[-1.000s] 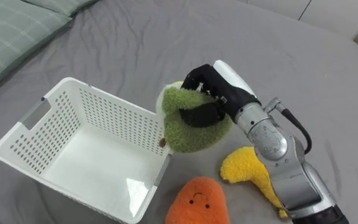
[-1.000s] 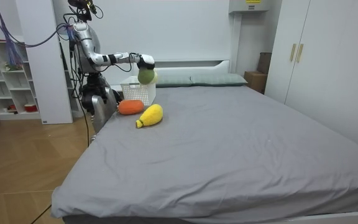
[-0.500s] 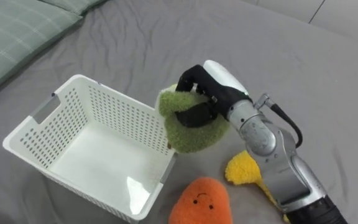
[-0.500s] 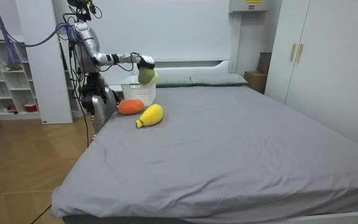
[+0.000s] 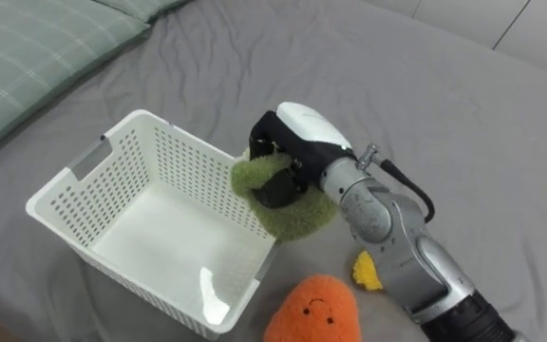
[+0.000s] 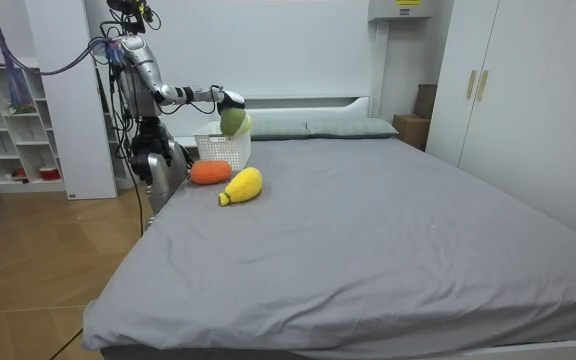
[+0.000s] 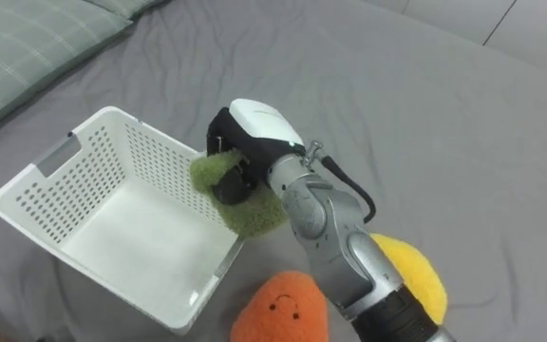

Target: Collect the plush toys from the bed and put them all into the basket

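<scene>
Grey bedding point(image 5: 463, 114) covers the bed, with a green checked pillow point(image 5: 27, 57) at the far left and white wardrobes point(image 6: 508, 90) on the room view's right. My right hand point(image 5: 288, 142) has its fingers curled round the green plush toy point(image 5: 297, 214), which hangs beneath them at the white basket point(image 5: 84, 204)'s right rim. It's a roundish lump; I can't tell its long axis. Nearer me than the fingers lie an orange toy point(image 5: 316, 309), stitched face up, and a yellow toy point(image 7: 411, 275).

Can't read any words, nos. or signs. Yellow label point(image 6: 405, 3), top right of room view: too small.
</scene>
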Robot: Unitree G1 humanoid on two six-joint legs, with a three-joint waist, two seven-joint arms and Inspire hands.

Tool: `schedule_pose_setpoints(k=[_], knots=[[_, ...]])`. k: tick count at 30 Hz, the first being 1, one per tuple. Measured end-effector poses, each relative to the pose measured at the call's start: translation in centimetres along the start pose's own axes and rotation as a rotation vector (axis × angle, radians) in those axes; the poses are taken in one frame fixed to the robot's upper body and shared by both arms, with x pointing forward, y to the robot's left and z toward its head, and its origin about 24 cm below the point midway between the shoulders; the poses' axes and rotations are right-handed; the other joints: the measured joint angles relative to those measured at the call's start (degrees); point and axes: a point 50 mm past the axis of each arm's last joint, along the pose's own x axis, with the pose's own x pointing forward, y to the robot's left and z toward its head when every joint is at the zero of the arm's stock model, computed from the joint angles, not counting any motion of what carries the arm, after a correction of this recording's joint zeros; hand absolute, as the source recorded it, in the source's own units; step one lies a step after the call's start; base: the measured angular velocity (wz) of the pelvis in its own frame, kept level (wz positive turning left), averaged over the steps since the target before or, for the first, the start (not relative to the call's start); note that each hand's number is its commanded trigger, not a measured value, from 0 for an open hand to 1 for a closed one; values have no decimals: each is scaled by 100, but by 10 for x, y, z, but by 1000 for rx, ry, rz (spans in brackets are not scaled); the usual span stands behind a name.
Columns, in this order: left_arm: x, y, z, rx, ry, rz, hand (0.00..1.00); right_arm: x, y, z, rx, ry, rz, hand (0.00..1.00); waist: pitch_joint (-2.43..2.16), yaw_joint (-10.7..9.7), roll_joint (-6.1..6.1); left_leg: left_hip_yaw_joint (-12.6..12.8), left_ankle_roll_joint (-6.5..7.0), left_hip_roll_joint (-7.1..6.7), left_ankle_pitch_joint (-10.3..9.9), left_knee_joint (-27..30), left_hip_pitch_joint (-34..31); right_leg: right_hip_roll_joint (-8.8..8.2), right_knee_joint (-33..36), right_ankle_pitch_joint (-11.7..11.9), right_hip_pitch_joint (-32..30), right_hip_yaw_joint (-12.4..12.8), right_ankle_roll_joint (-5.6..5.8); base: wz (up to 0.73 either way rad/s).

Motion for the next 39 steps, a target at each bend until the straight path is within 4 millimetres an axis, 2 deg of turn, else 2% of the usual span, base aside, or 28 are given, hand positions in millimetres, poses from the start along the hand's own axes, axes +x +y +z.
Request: schedule_pose_setpoints(k=[5, 10, 17, 18, 19, 20, 21, 23, 28, 39], knots=[[2, 0, 10, 4, -27, -6, 0, 6, 5, 17, -9, -61, 60, 100, 13, 43, 19, 3, 0, 1, 0, -5, -3, -3, -4, 0, -31, -11, 0, 0], [5, -4, 22, 29, -45, -37, 0, 8, 30, 42, 0, -141, 178, 100, 29, 231, 42, 0, 7, 3, 21, 5, -52, -12, -4, -1, -97, -24, 1, 0], [5, -7, 22, 45, -39, -65, 0, 8, 36, 51, 71, -193, 224, 100, 23, 335, 24, -81, 12, -1, 28, 0, -131, -30, -6, -5, -99, -103, 8, 6], [5, -7, 23, 51, -43, -69, 0, 9, 37, 52, 74, -200, 229, 97, 14, 333, 6, -81, 12, -2, 29, 5, -140, -30, -5, -5, -103, -102, 8, 0], [5, -8, 24, 58, -50, -75, 0, 9, 36, 54, 68, -208, 232, 66, 10, 331, -5, -81, 11, -2, 29, 11, -147, -31, -4, -5, -107, -102, 7, 0], [5, -9, 25, 60, -53, -77, 0, 9, 36, 56, 66, -212, 234, 12, 8, 333, -11, -80, 10, 0, 30, 12, -147, -31, -3, -5, -109, -102, 7, 0], [5, -9, 26, 64, -58, -78, 0, 10, 37, 58, 57, -221, 244, 0, 6, 331, -21, -76, 10, 0, 30, 12, -144, -30, -2, -4, -111, -102, 7, 0], [5, -9, 28, 67, -65, -78, 0, 10, 38, 62, 44, -235, 262, 0, 7, 342, -50, -75, 9, 3, 30, 14, -144, -30, -2, -4, -122, -104, 7, 0], [7, -5, 29, 74, -70, -70, 0, 12, 39, 70, 31, -262, 281, 0, 46, 362, -150, -75, 10, 3, 34, 48, -171, -35, 0, -4, -166, -105, 8, 0], [7, -4, 29, 78, -71, -66, 0, 11, 41, 68, 18, -257, 287, 0, 57, 319, -146, -73, 10, -4, 33, 40, -195, -25, -2, -2, -164, -96, 10, 0]])
